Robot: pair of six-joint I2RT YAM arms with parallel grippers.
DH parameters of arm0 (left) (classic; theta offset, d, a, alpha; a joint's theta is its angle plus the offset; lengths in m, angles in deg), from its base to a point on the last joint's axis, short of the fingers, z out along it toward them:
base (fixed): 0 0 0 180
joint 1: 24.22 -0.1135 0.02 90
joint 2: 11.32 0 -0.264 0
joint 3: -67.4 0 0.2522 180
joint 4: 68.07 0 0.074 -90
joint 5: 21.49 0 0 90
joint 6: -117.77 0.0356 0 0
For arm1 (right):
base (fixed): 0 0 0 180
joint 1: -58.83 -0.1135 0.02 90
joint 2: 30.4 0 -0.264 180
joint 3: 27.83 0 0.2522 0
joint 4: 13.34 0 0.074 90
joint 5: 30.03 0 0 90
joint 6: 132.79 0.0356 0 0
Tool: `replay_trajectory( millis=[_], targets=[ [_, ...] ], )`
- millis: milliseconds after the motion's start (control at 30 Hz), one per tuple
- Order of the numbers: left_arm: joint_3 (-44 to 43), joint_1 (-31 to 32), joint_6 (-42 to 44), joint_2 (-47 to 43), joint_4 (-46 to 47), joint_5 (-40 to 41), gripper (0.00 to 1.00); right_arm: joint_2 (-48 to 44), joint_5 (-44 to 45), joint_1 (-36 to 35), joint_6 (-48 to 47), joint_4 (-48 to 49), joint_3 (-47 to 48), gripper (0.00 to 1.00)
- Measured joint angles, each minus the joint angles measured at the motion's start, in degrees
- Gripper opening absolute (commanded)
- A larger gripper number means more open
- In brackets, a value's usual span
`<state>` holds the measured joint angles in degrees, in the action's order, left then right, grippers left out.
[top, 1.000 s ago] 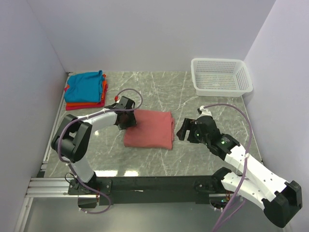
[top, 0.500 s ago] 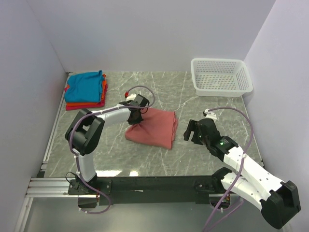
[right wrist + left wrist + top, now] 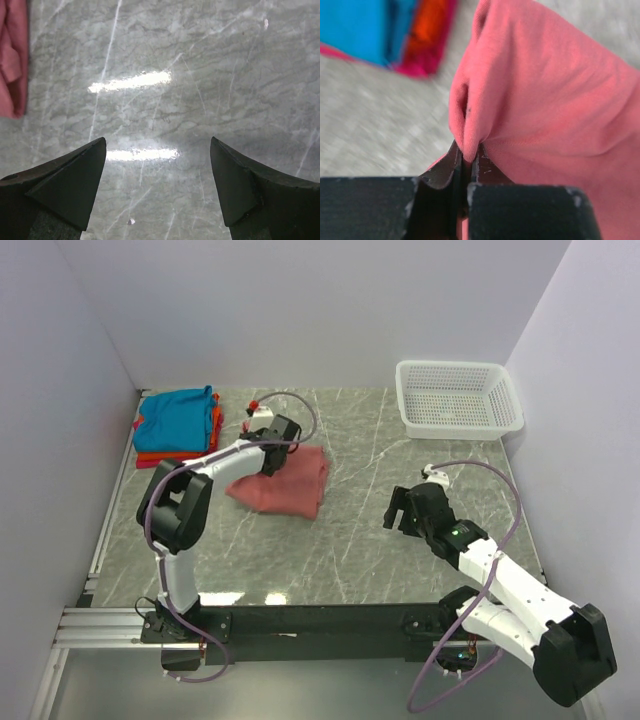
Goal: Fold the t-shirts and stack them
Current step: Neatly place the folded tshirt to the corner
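The folded salmon-pink t-shirt (image 3: 285,483) lies left of the table's middle. My left gripper (image 3: 272,454) is shut on a pinch of its far left edge, seen close in the left wrist view (image 3: 468,156) with the pink cloth (image 3: 545,100) bunched between the jaws. A stack of folded shirts, teal-blue on top (image 3: 175,415) over orange and red (image 3: 178,454), lies at the far left; it also shows blurred in the left wrist view (image 3: 355,27). My right gripper (image 3: 398,510) is open and empty over bare table (image 3: 158,150). The pink shirt's edge (image 3: 12,55) shows at its far left.
A white plastic mesh basket (image 3: 458,398) stands at the back right. White walls close the table on the left, back and right. The arm bases and a metal rail (image 3: 110,625) run along the near edge.
My left gripper has dragged the pink shirt left and toward the back, nearer the stack. My right gripper has drawn back slightly to the right.
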<state>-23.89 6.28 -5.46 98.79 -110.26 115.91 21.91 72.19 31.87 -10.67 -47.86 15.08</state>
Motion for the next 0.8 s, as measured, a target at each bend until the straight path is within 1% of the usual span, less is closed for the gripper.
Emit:
replay_trajectory(
  millis=[167, 300, 433, 533, 667, 800],
  targets=[
    [-3.37, -4.39, 10.51, 0.00, 5.51, 4.20, 0.01, -0.11, -2.21, 1.53, -0.55, 1.53, -0.76, 0.91],
    [-3.76, -7.43, 21.00, 0.00, 13.88, 6.67, 0.01, -0.44, -3.65, 2.97, -1.27, 1.86, -1.16, 0.91],
    [-3.89, -9.18, 31.61, 0.00, 22.67, 8.55, 0.01, -1.33, -4.24, 3.93, -2.10, 1.90, -1.18, 0.91],
    [-5.88, -10.60, 36.63, 0.11, 25.11, 8.66, 0.01, -2.19, -4.44, 4.66, -2.47, 2.03, -1.18, 0.91],
    [-8.07, -11.85, 41.20, 0.11, 29.33, 8.87, 0.01, -2.25, -5.03, 5.33, -2.86, 2.32, -1.20, 0.91],
    [-8.70, -12.85, 43.23, 0.11, 31.21, 9.14, 0.01, -1.38, -5.46, 6.03, -3.04, 2.43, -1.18, 0.91]
  ],
)
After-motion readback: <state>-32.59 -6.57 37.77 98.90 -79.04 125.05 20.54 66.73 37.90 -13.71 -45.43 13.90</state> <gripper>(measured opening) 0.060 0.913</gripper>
